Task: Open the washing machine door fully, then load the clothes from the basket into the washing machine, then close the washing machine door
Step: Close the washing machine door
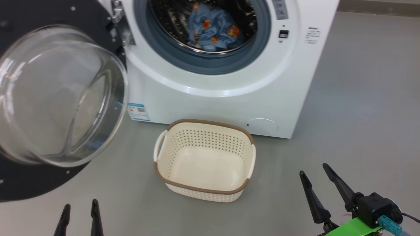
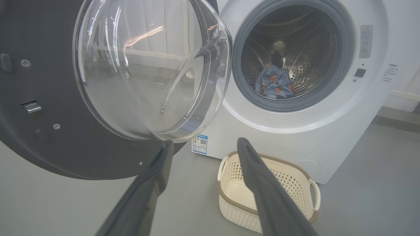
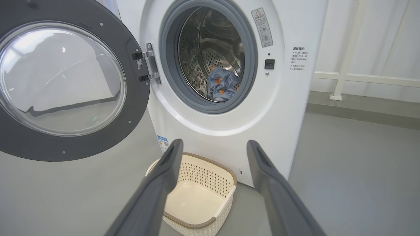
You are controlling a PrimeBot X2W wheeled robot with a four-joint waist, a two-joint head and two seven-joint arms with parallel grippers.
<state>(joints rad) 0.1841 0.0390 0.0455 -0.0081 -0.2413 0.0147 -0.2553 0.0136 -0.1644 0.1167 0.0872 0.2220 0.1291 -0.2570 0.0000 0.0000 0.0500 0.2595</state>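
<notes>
laundry scene on a grey floor (image 1: 361,131). a big white front-loading washing machine (image 1: 229,98) is seen at the far side. its large round door with a glossy black rim and bulging clear glass bowl (image 1: 19,186) is swung wide to the left, so the opening is unobstructed. small light-blue clothes printed with orange-brown figures (image 1: 213,31) are heaped inside the steel drum (image 3: 210,42). a small cream perforated plastic basket with a brown rim (image 1: 210,122) is set just in front of the machine, with nothing seen in it. the left gripper (image 1: 81,205) is held near and low on the left, fingers parted, nothing between them. the right gripper (image 1: 313,169), near right of the basket, is likewise spread and unladen. loading is judged done, and closing the door is judged to be what remains.
</notes>
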